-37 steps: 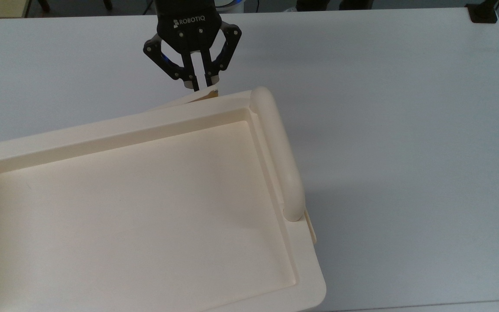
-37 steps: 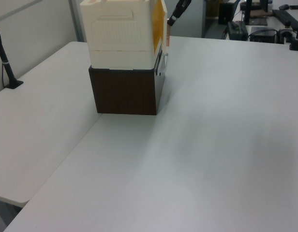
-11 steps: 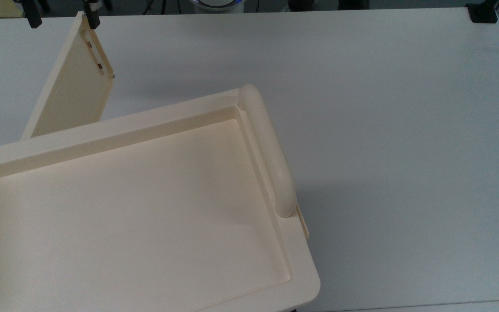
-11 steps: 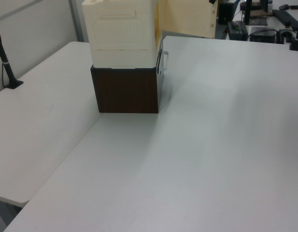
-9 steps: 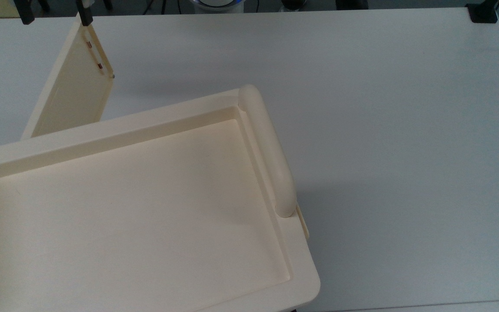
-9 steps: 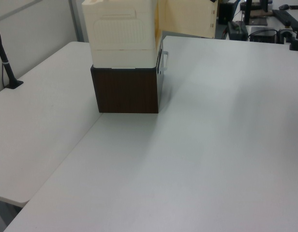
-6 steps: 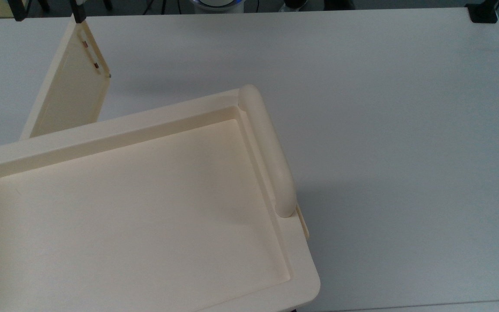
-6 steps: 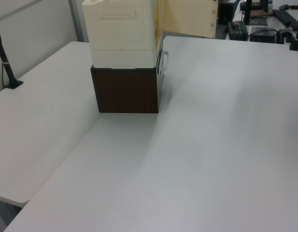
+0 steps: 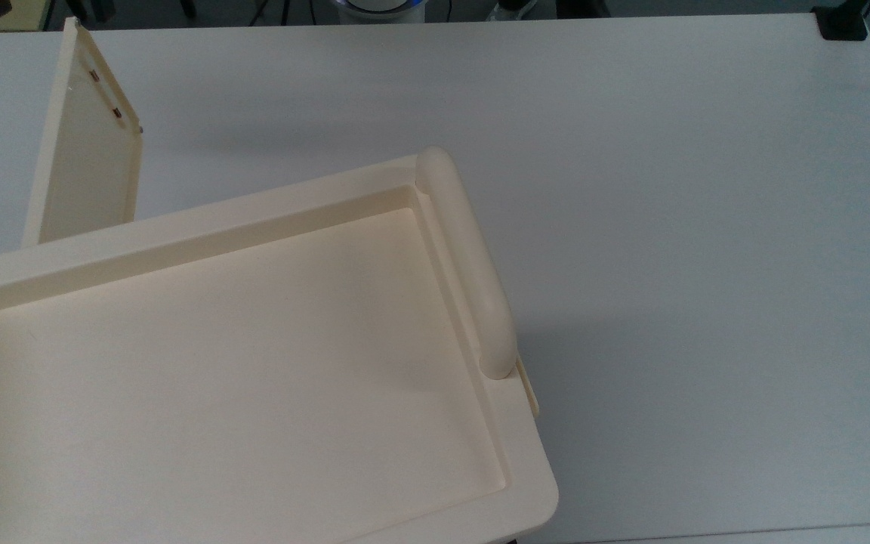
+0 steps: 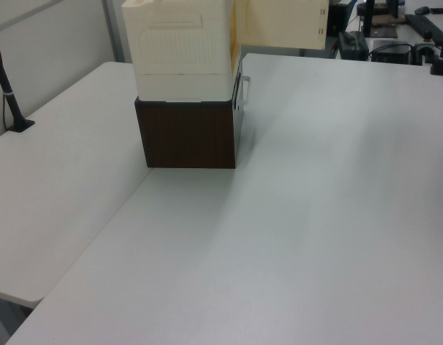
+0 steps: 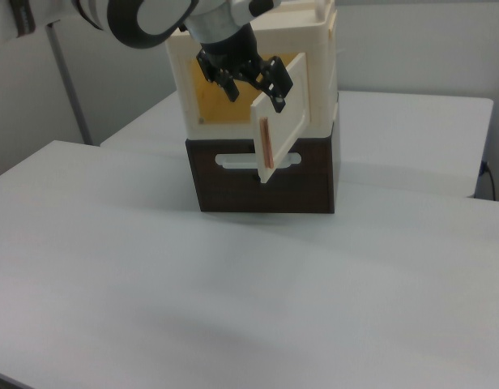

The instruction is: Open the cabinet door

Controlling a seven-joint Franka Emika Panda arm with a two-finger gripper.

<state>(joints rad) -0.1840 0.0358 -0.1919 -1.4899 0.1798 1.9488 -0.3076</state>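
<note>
White tabletop (image 9: 669,227) carries a dark brown box (image 10: 189,135) with the cabinet (image 9: 254,363) stacked on it. My gripper (image 11: 253,81) is at the free edge of the cabinet door (image 9: 84,170); fingers spread, grasping nothing. Door stands swung wide at the top view's far left. To finish well, I judge: back straight off without nudging the panel. Cabinet interior (image 11: 225,101) shows an amber back wall; contents cannot be told.
</note>
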